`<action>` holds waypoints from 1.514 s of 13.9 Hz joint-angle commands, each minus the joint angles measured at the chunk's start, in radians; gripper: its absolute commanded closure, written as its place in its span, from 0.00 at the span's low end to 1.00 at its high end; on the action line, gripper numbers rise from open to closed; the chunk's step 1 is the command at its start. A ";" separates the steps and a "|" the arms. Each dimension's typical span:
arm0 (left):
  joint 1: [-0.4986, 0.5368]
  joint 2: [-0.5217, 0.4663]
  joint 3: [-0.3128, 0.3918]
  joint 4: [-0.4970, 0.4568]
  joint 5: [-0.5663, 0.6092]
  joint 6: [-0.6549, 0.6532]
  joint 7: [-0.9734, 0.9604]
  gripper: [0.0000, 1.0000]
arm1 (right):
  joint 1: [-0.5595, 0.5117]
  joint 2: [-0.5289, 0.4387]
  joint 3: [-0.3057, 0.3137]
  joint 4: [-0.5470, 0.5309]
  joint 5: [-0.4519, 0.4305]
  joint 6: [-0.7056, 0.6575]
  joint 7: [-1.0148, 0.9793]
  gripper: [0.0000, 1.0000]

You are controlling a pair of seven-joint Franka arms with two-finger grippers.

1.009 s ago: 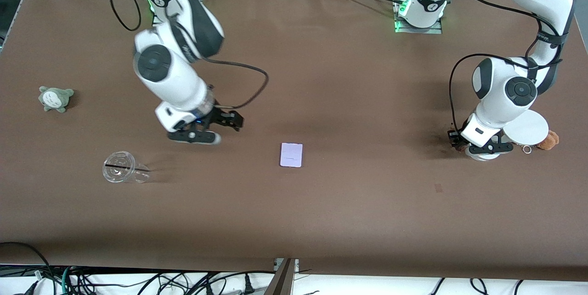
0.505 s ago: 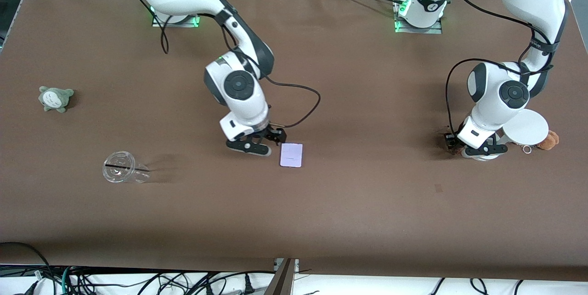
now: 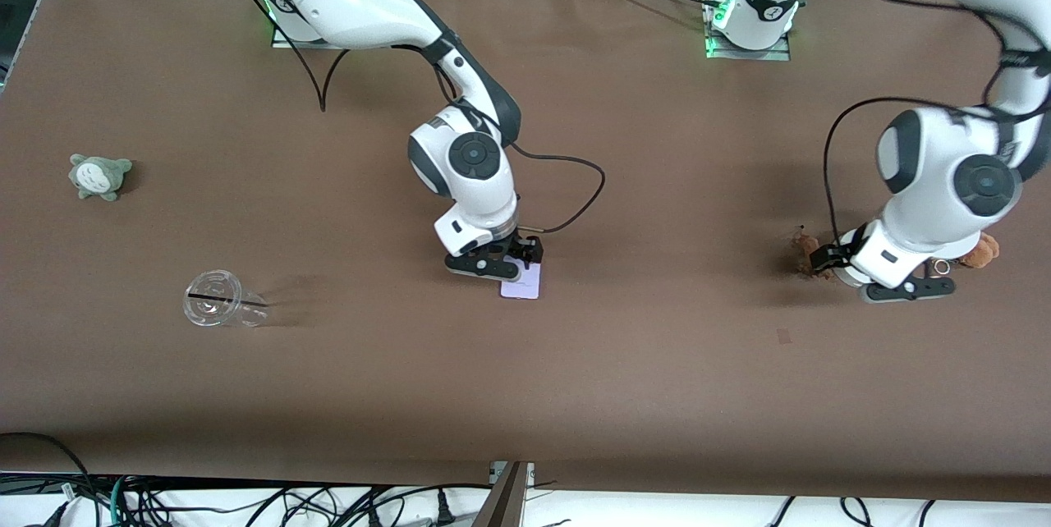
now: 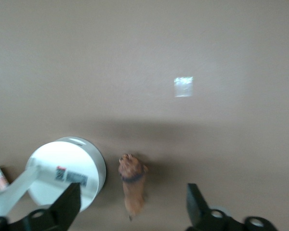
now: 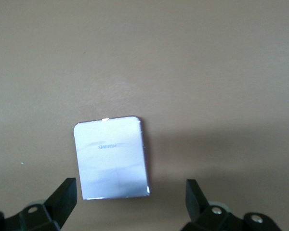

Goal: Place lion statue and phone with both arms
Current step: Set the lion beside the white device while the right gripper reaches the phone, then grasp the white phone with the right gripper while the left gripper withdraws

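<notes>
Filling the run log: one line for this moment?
right gripper: open, over phone | left gripper: open, over lion statue | nothing held

Right gripper (image 3: 516,258) has swept from above the table near the clear cup, toward the table's middle, and now hangs directly over the phone (image 3: 523,289), covering its upper part in the front view; fingers spread wide, phone lying flat between them in the right wrist view (image 5: 111,159). Left gripper (image 3: 829,260) has pulled up and off toward the left arm's end of the table, uncovering the lion statue (image 3: 805,246), now seen on the table beside the white disc stand (image 4: 67,171); fingers apart.
</notes>
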 commanded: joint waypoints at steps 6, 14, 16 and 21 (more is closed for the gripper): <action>0.015 -0.133 -0.009 0.366 -0.108 -0.487 0.019 0.00 | 0.041 0.088 -0.016 0.060 -0.105 0.067 0.022 0.00; 0.053 -0.176 -0.010 0.349 -0.111 -0.570 0.028 0.00 | 0.047 0.127 -0.018 0.060 -0.134 0.117 0.025 0.00; 0.061 -0.164 -0.012 0.352 -0.111 -0.569 0.029 0.00 | 0.047 0.133 -0.016 0.060 -0.134 0.122 0.025 0.00; 0.059 -0.162 -0.018 0.354 -0.109 -0.570 0.029 0.00 | 0.048 0.134 -0.018 0.060 -0.134 0.122 0.027 0.01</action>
